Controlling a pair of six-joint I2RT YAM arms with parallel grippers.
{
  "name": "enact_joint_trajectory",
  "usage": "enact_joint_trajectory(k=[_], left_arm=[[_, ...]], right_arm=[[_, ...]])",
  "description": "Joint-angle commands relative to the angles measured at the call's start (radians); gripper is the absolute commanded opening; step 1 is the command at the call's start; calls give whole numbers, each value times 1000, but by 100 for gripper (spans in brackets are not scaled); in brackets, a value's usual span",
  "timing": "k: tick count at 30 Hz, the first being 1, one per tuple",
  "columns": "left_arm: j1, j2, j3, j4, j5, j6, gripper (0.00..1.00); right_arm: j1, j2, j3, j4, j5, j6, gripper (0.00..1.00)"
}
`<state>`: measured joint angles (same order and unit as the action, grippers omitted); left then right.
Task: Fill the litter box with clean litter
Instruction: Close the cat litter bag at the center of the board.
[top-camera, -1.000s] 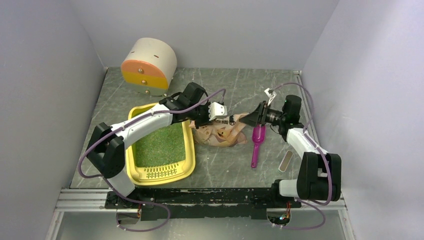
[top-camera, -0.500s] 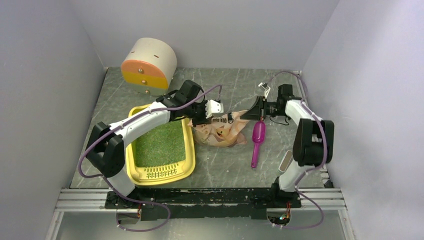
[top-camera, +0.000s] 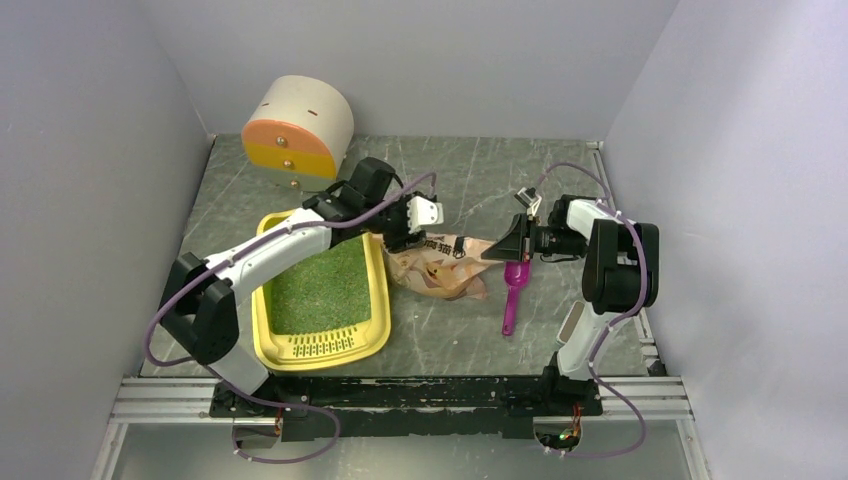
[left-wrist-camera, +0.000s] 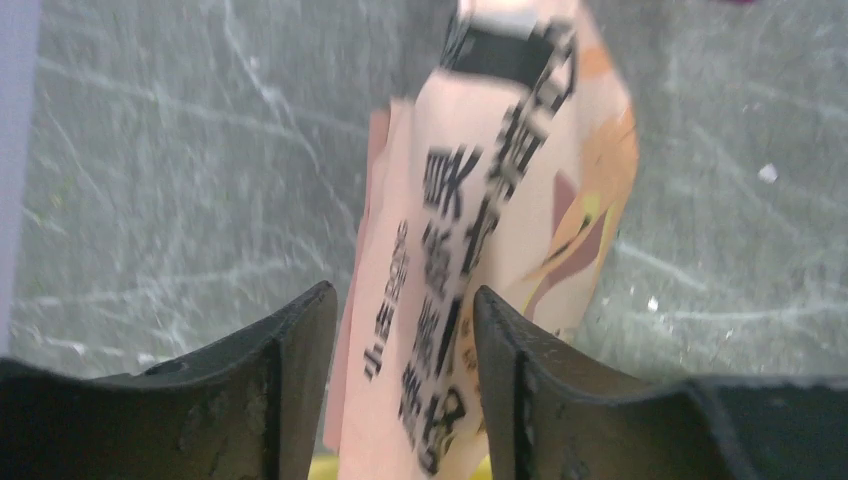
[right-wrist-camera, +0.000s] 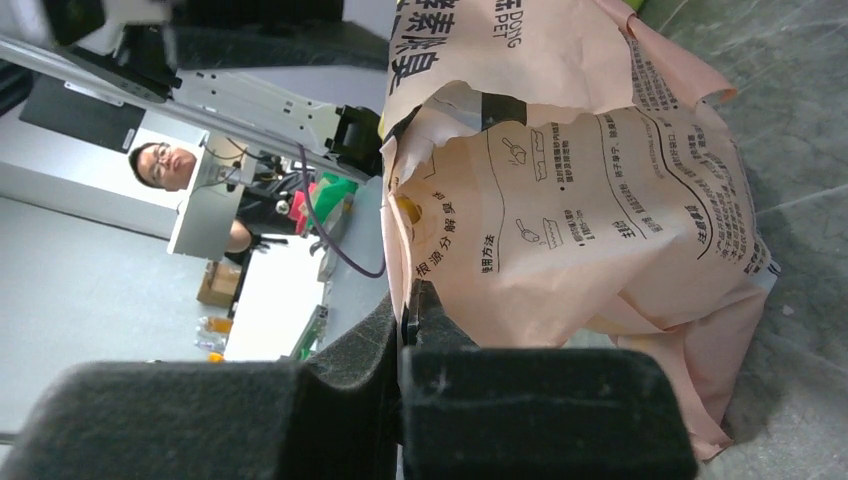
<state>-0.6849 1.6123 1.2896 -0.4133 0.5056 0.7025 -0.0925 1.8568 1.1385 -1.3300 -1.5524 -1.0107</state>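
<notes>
Looking at the overhead view, where is the box sitting?

I see the yellow rectangular plastic litter box (top-camera: 378, 312) flat on the grey marbled table (top-camera: 440, 335), left of centre, with its slotted grille at the near end. The fine green clean litter (top-camera: 318, 285) covers its floor.

What about your left arm?

My left gripper (left-wrist-camera: 402, 293) reaches over the box's far right corner. Its fingers (left-wrist-camera: 290, 370) stand partway apart, wider than the thin end of the pink-beige printed bag (top-camera: 440, 268) that shows in the gap, so they are not clamped on it.

And the right side?

My right gripper (right-wrist-camera: 408, 310) is closed tight, its fingertips pinched on the bag's torn right edge. The bag slumps on the table just right of the box, between the two grippers. A magenta plastic scoop (top-camera: 512, 295) lies just beside the bag's right end, handle pointing toward the near edge. A white cylinder with an orange end (top-camera: 300, 125) sits at the far left.
</notes>
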Motion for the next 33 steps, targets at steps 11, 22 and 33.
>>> enact_joint_trajectory(k=[11,22,33], left_arm=[[-276,73,94,75,-143,170,62],[-309,122,66,196,-281,151,61],[-308,211,149,-16,-330,207,36]], right_arm=[[-9,5,12,-66,-75,-24,0],[-9,-24,4,-65,-75,-31,0],[-9,-67,7,-65,-75,-41,9]])
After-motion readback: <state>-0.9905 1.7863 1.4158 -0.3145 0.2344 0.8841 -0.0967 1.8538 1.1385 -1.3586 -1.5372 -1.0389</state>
